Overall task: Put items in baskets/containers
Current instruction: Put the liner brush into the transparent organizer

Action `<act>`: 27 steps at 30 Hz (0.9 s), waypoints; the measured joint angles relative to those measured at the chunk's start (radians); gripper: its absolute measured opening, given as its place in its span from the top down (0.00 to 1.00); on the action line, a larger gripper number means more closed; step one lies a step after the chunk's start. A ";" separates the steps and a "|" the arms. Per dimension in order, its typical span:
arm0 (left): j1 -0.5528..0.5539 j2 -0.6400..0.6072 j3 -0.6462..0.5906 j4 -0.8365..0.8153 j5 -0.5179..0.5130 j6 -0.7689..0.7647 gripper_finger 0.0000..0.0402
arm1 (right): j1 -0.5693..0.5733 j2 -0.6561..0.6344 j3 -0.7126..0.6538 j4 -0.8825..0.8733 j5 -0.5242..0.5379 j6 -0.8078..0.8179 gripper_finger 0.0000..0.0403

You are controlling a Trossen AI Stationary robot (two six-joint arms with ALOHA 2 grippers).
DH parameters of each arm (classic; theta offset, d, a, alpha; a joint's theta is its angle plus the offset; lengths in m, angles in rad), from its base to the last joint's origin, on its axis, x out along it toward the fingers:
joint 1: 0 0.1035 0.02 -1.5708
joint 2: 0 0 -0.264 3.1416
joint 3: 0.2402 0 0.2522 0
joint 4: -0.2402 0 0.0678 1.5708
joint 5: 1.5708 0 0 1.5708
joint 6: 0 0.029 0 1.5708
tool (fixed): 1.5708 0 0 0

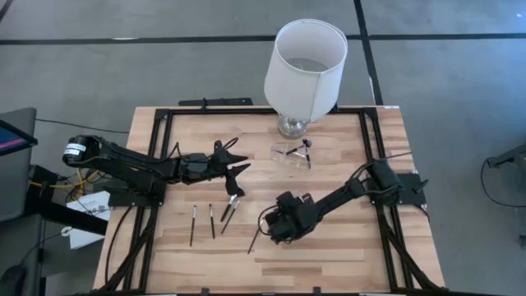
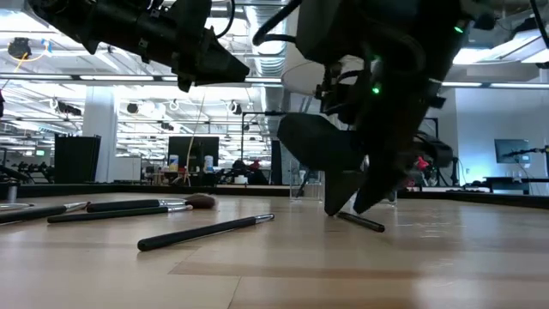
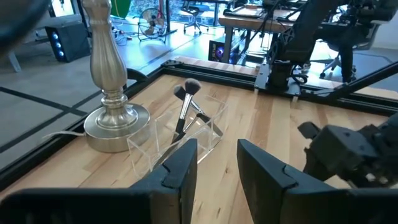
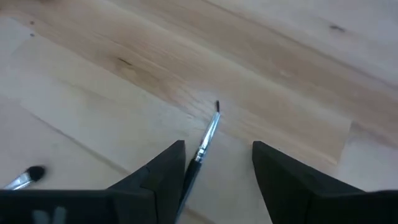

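Note:
Several slim dark makeup brushes lie flat on the wooden table: two side by side [image 1: 201, 222], two more [image 1: 230, 205] beneath my left gripper, and one [image 1: 253, 240] near the front. My right gripper [image 1: 275, 228] is low over this last one, pointing steeply down and open. Its fingers stand on either side of the brush's silver ferrule [image 4: 208, 134]. My left gripper [image 1: 238, 164] hangs open above the table with nothing in it, facing the clear tray [image 1: 289, 156]. Two brushes [image 3: 185, 109] lean in the tray.
A lamp with a big white shade [image 1: 306, 57] stands on its metal base [image 3: 115, 121] right behind the clear tray. Black frame rails [image 1: 156, 123] run along the table's edges. Bare wood lies at the near right [image 1: 345, 255].

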 joint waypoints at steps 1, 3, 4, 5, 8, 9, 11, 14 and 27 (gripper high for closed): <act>0.000 0.000 0.000 0.000 0.000 0.000 0.72 | 0.002 0.013 0.002 0.001 0.013 0.017 0.56; 0.000 0.000 0.000 0.000 0.000 0.000 0.72 | 0.010 0.042 0.003 -0.001 0.031 0.051 0.56; 0.000 0.000 0.000 0.000 0.000 0.000 0.72 | 0.015 0.060 0.006 -0.005 0.043 0.071 0.57; 0.000 0.000 0.000 0.000 0.000 0.000 0.72 | 0.022 0.075 0.007 -0.007 0.065 0.097 0.59; 0.000 0.000 0.000 0.000 0.000 0.001 0.72 | 0.053 0.120 0.008 0.000 0.163 0.190 0.68; 0.000 0.000 0.000 0.000 0.000 0.001 0.72 | 0.066 0.135 0.008 0.004 0.205 0.227 0.72; 0.000 0.000 0.000 0.000 0.000 0.001 0.72 | 0.092 0.167 0.003 0.013 0.290 0.283 0.82; 0.000 0.000 0.000 0.000 0.000 0.001 0.72 | 0.126 0.222 0.001 0.022 0.415 0.326 0.96; 0.003 0.000 0.000 0.000 0.000 0.000 0.72 | 0.117 0.097 -0.013 -0.158 0.343 0.233 0.98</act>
